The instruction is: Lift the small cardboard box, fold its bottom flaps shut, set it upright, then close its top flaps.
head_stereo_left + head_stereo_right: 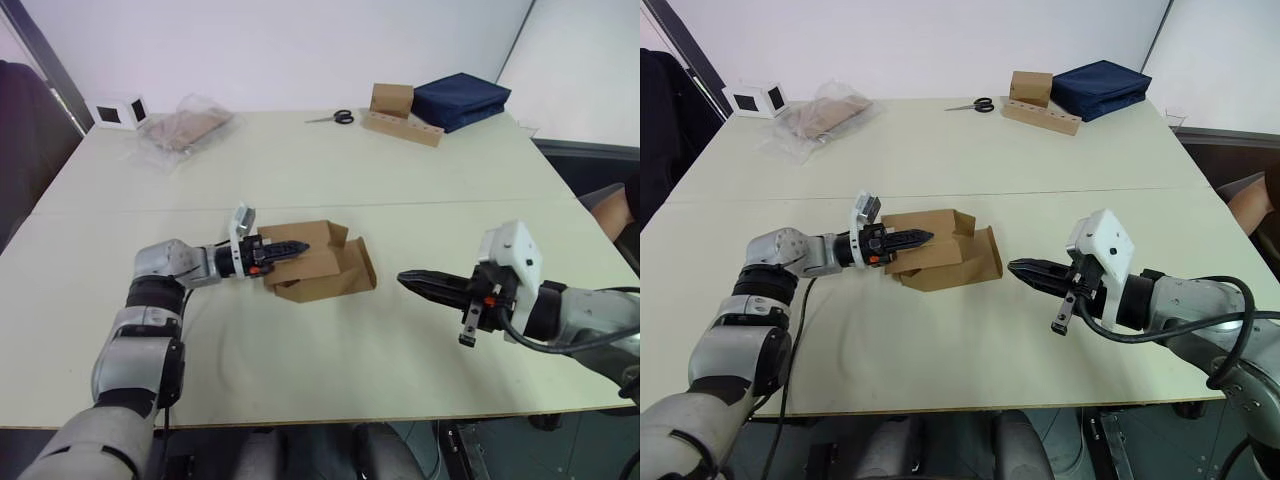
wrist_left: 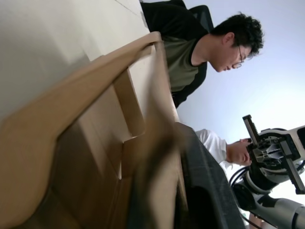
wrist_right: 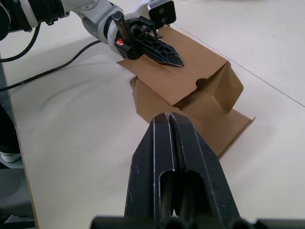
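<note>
- Here the small cardboard box [image 1: 318,262] lies on its side near the middle of the pale worktop [image 1: 300,170], its open end with loose flaps facing right.
- The left gripper [image 1: 292,248] reaches in from the left, and its jaws are clamped on the box's upper panel; one black finger lies flat on top of the cardboard, as the right wrist view shows plainly.
- The right gripper [image 1: 1025,270] hovers to the right of the box, apart from it, its jaws pressed together and holding nothing, tips pointing at the box's open end.
- Bare worktop lies between the box and the near edge, and a wide bare band lies beyond the box toward the far side.
- The far edge carries the clutter: a white cube [image 1: 120,111] and a crinkled clear plastic bag [image 1: 187,127] far left, scissors [image 1: 333,118] in the far middle, and a second brown box [image 1: 391,99] on a long flat cardboard strip [image 1: 403,127] beside a navy bag [image 1: 460,101] far right.
- The box is plain brown corrugated board, matte, with sharp folds; a notch is cut in one flap's edge.
- The worktop is smooth and cream-coloured, with a seam running left to right just beyond the box.
- The left wrist view shows two people past the box.
</note>
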Tool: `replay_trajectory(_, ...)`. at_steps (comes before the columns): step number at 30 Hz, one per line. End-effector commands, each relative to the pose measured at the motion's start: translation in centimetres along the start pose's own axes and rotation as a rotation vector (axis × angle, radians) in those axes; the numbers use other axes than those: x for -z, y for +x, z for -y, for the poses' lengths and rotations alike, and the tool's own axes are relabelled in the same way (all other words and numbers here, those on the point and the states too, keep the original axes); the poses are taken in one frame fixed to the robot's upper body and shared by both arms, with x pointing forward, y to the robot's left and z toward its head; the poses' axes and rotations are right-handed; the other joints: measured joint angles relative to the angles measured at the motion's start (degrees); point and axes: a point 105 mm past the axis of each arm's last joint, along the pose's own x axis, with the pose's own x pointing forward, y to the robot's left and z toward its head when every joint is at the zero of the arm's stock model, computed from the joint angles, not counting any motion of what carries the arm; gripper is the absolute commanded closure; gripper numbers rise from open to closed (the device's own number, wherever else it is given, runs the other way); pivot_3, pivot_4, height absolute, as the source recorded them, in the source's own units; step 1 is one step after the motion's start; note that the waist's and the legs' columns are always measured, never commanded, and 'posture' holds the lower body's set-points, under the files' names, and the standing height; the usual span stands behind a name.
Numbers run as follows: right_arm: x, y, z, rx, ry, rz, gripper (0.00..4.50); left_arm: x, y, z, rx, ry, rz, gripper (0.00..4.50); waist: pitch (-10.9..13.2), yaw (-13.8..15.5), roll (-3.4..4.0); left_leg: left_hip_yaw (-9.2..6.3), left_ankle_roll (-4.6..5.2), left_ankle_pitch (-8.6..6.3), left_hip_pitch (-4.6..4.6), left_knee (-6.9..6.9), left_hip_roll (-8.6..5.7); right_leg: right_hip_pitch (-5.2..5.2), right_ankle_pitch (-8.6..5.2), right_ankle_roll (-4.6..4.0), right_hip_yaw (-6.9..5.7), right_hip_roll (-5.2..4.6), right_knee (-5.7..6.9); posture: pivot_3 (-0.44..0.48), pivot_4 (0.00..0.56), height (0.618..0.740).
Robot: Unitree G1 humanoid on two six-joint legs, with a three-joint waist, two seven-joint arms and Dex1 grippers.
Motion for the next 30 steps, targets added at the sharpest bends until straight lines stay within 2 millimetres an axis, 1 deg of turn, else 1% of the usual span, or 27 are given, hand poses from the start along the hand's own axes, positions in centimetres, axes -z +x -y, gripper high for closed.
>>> replay_trajectory(1, -1.0, 0.1, -0.3, -0.008, -0.046, 0.036, 4.5, -0.8, -0.6, 1.6, 0.034, 0.038, 0.009, 4.49, 0.0, -0.03, 0.0, 0.0, 0.0, 0.0, 0.0, 0.0, 0.0, 0.0, 0.0, 0.0, 0.0, 0.0, 0.0, 0.0, 0.15, 0.74)
replay_trajectory(3, -1.2, 0.1, 0.0, 0.001, -0.049, 0.047, 4.5, -1.1, -0.9, 2.1, 0.042, 0.062, 0.021, 4.49, 0.0, -0.03, 0.0, -0.01, 0.0, 0.0, 0.0, 0.0, 0.0, 0.0, 0.0, 0.0, 0.0, 0.0, 0.0, 0.0, 0.15, 0.74)
replay_trajectory(6, -1.8, 0.2, 0.9, 0.045, -0.054, 0.09, 4.5, -2.0, -1.3, 4.7, 0.126, 0.19, 0.065, 4.49, 0.0, -0.11, 0.0, -0.01, 0.0, 0.0, 0.0, 0.0, 0.01, 0.0, 0.0, 0.0, 0.01, 0.0, 0.0, 0.0, 0.15, 0.74)
replay_trajectory(8, -2.4, 0.3, 1.8, 0.096, -0.06, 0.132, 4.5, -1.9, -1.5, 6.4, 0.163, 0.3, 0.066, 4.49, 0.0, -0.05, 0.0, -0.01, -0.01, 0.01, 0.0, 0.0, 0.03, -0.01, 0.0, 0.0, 0.01, 0.0, 0.0, 0.0, 0.15, 0.74)
replay_trajectory(9, -3.2, 0.4, 2.8, 0.149, -0.065, 0.178, 4.5, -1.7, -1.5, 7.6, 0.19, 0.371, 0.059, 4.49, 0.0, -0.03, 0.0, -0.01, -0.03, 0.02, 0.0, 0.0, 0.03, -0.01, 0.0, 0.0, 0.01, -0.01, 0.0, 0.0, 0.15, 0.74)
replay_trajectory(11, -4.7, 0.6, 4.6, 0.248, -0.085, 0.266, 4.5, -1.2, -1.5, 9.2, 0.218, 0.504, 0.054, 4.49, -0.01, -0.1, 0.01, -0.01, -0.06, 0.04, -0.01, 0.0, 0.04, -0.01, 0.0, 0.0, 0.02, -0.03, 0.01, 0.0, 0.15, 0.74)
replay_trajectory(13, -6.0, 0.9, 6.1, 0.319, -0.09, 0.334, 4.5, -0.6, -1.4, 10.0, 0.234, 0.572, 0.04, 4.49, -0.01, -0.03, 0.02, 0.0, -0.16, 0.09, 0.01, -0.02, 0.04, -0.03, 0.01, 0.0, 0.03, -0.04, 0.02, 0.0, 0.15, 0.74)
replay_trajectory(16, -7.3, 1.9, 7.4, 0.359, -0.098, 0.403, 4.5, -0.2, -1.3, 10.3, 0.222, 0.68, 0.032, 4.49, -0.01, 0.0, 0.03, 0.0, -0.19, 0.11, 0.01, -0.05, 0.04, -0.03, 0.01, -0.01, 0.02, -0.02, 0.03, 0.0, 0.15, 0.74)
replay_trajectory(20, -8.0, 4.1, 7.9, 0.343, -0.117, 0.435, 4.5, -0.3, -1.1, 10.9, 0.219, 0.777, 0.052, 4.49, -0.01, -0.02, 0.03, 0.01, -0.18, 0.1, -0.02, -0.06, 0.04, -0.07, 0.01, -0.01, 0.02, -0.02, 0.01, 0.0, 0.15, 0.74)
replay_trajectory(26, -7.9, 6.4, 7.0, 0.261, -0.146, 0.442, 4.5, -0.5, -1.1, 11.1, 0.222, 0.834, 0.067, 4.49, -0.01, -0.14, 0.03, 0.01, -0.18, 0.1, -0.02, -0.06, 0.03, -0.08, 0.01, -0.01, 0.02, -0.02, 0.01, 0.0, 0.15, 0.74)
replay_trajectory(30, -8.0, 7.2, 6.2, 0.222, -0.146, 0.453, 4.5, -0.7, -1.1, 11.2, 0.222, 0.837, 0.074, 4.49, -0.01, -0.19, 0.03, 0.01, -0.17, 0.1, -0.02, -0.06, 0.03, -0.09, 0.01, -0.01, 0.02, -0.01, 0.03, 0.0, 0.15, 0.74)
